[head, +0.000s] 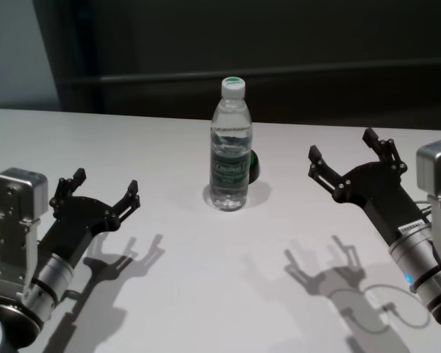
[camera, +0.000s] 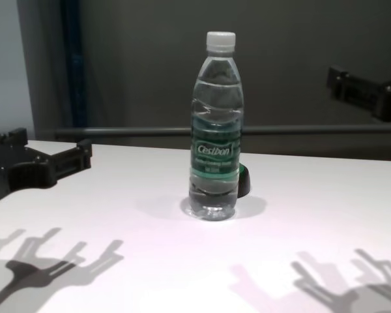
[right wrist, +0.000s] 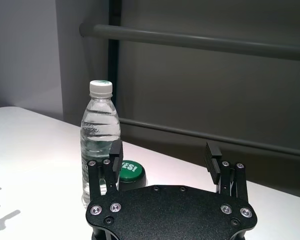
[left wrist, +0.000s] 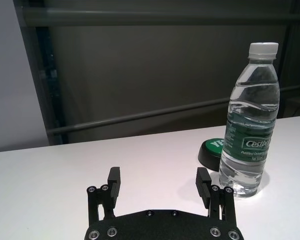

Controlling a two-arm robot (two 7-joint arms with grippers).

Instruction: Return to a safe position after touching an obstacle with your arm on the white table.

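The obstacle, a clear water bottle point(head: 230, 147) with a white cap and green "Cestbon" label, stands upright at the middle of the white table point(head: 206, 294). It also shows in the chest view point(camera: 216, 130), the left wrist view point(left wrist: 250, 125) and the right wrist view point(right wrist: 99, 135). My left gripper point(head: 105, 191) is open and empty, held above the table to the bottle's left and apart from it. My right gripper point(head: 342, 156) is open and empty, raised to the bottle's right and apart from it.
A small black-and-green dome button point(head: 253, 166) sits on the table just behind the bottle; it also shows in the left wrist view point(left wrist: 211, 152). A dark wall with a horizontal rail point(camera: 300, 130) runs behind the table's far edge.
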